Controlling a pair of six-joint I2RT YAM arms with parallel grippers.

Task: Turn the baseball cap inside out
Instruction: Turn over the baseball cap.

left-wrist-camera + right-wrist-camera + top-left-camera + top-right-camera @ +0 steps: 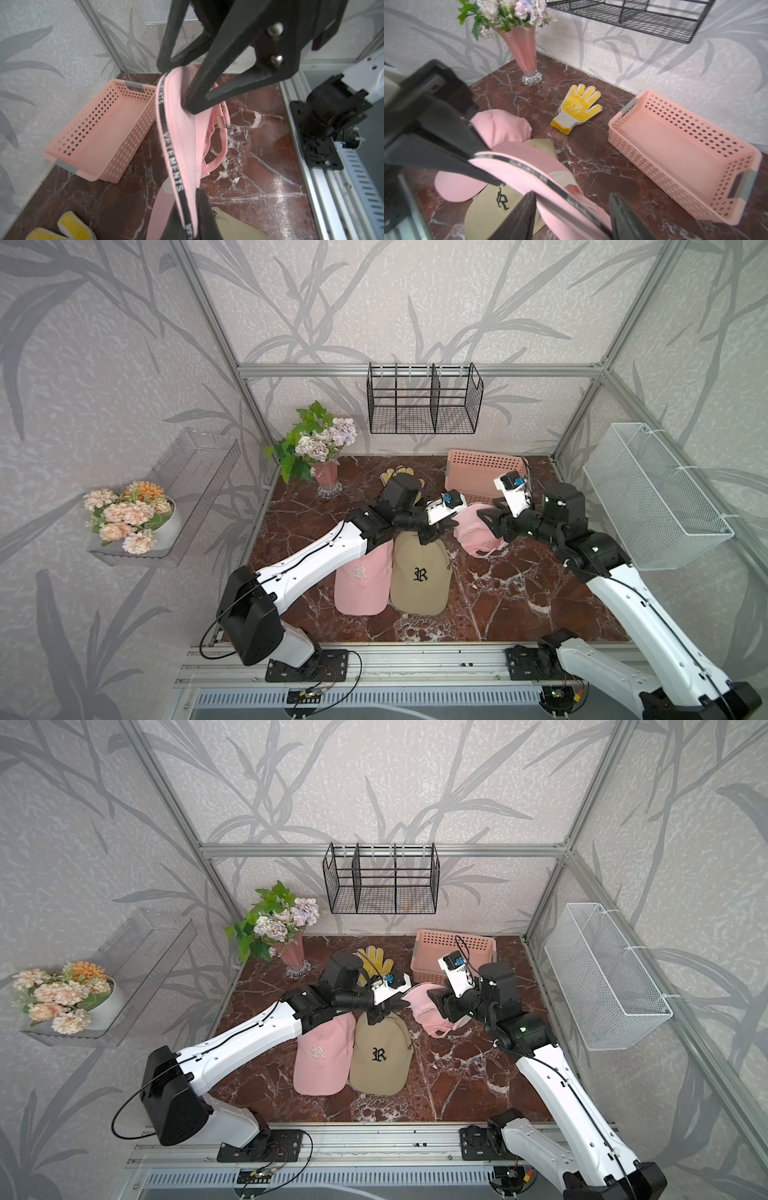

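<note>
In both top views the pink baseball cap (pixel 476 531) is held just in front of the pink basket (pixel 482 472), strung between the left gripper (pixel 451 526) and the right gripper (pixel 486 524). Its long axis runs roughly along the basket's near wall; I can't tell where the brim points. From the left wrist, the lettered sweatband (pixel 170 141) stretches taut with the inside showing; the left jaws are clamped tight on it, while the right jaws stand parted astride the rim. From the right wrist, the band passes between those spread fingers (pixel 517 218), close against one and not pinched.
</note>
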